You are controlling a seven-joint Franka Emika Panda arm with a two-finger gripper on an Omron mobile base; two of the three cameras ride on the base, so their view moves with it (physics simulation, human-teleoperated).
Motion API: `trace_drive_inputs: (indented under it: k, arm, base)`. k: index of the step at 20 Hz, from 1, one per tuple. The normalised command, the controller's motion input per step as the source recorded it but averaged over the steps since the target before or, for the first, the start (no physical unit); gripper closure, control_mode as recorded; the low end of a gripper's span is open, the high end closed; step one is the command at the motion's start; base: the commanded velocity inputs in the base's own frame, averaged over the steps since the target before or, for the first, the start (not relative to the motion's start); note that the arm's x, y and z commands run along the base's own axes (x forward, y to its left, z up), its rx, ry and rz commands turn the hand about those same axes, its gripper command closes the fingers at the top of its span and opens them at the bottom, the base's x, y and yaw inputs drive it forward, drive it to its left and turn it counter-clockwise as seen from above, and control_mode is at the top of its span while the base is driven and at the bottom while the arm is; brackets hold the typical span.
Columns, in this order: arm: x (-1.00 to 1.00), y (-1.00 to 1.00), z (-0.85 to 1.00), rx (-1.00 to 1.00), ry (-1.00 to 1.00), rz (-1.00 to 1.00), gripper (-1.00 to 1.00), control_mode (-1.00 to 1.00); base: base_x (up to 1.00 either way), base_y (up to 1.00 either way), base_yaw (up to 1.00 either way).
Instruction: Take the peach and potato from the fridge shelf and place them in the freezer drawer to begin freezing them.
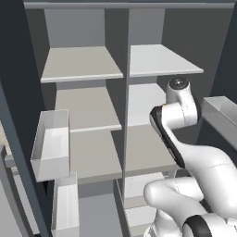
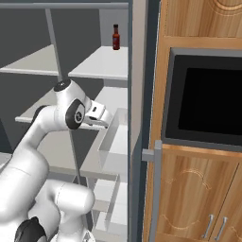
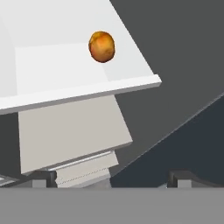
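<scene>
claw (image 3: 111, 177): spread wide, nothing between its tips | peach (image 3: 102, 46): lies on the glossy white fridge shelf (image 3: 65, 65), near its right edge, well apart from the claw | beige board (image 3: 72, 131): below

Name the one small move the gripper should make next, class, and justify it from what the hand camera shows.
Probably move forward toward the peach. It sits untouched on the glossy fridge shelf, well ahead of the gripper, whose fingertips stand apart with nothing between them, so closing in should come before any grasp.
</scene>
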Motion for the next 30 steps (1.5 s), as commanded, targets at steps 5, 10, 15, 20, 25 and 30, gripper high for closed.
trace_drive_inputs:
  k: [5, 10, 15, 20, 25, 30]
  arm:
    - [0.58, 0.00, -0.21, 0.00, 0.00, 0.00, -1.00, -1.00]
    - [0.45, -0.09, -0.01, 0.00, -0.01, 0.00, -1.00, -1.00]
    - [0.39, -0.16, -0.08, 0.00, -0.02, 0.00, -1.00, -1.00]
    - [0.36, -0.17, -0.02, 0.00, 0.00, 0.00, -1.00, -1.00]
    - [0.20, -0.15, -0.35, 0.00, 0.00, 0.00, -1.00, -1.00]
    - [0.05, -0.08, -0.48, 0.00, 0.00, 0.00, -1.00, -1.00]
  base:
    - [0.00, 0.00, 0.00]
    - [0.00, 0.00, 0.00]
    - [0.00, 0.00, 0.00]
    - [0.00, 0.00, 0.00]
    - [0.00, 0.00, 0.00]
    - [0.00, 0.00, 0.00]
